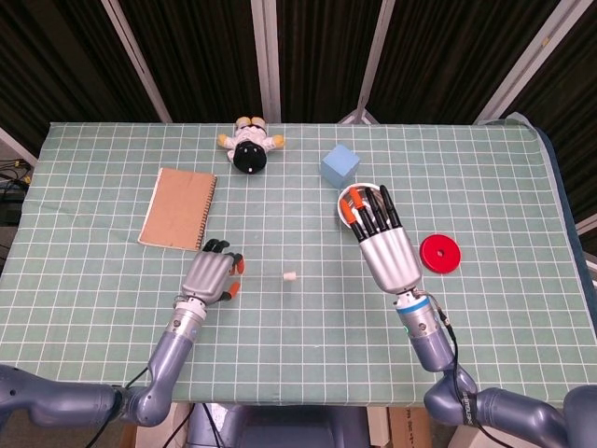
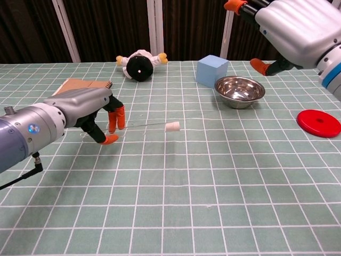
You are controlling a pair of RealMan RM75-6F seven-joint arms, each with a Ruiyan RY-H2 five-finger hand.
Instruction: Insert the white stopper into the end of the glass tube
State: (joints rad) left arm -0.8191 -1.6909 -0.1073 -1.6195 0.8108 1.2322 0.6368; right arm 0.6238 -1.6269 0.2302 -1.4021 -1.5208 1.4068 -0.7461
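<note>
One glass tube (image 2: 144,125) with its white stopper (image 2: 172,126) is at 3 o'clock of the left hand (image 2: 90,109), fingers curled, gripping it; the right hand (image 1: 378,238) hovers spread and empty over bare table (image 1: 308,327).

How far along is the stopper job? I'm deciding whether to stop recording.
Looks done: the white stopper sits on the end of the glass tube, which is held just above the table. The left hand grips the tube's other end. The right hand hovers open above the steel bowl. Left: lay the tube down and withdraw the hands.
</note>
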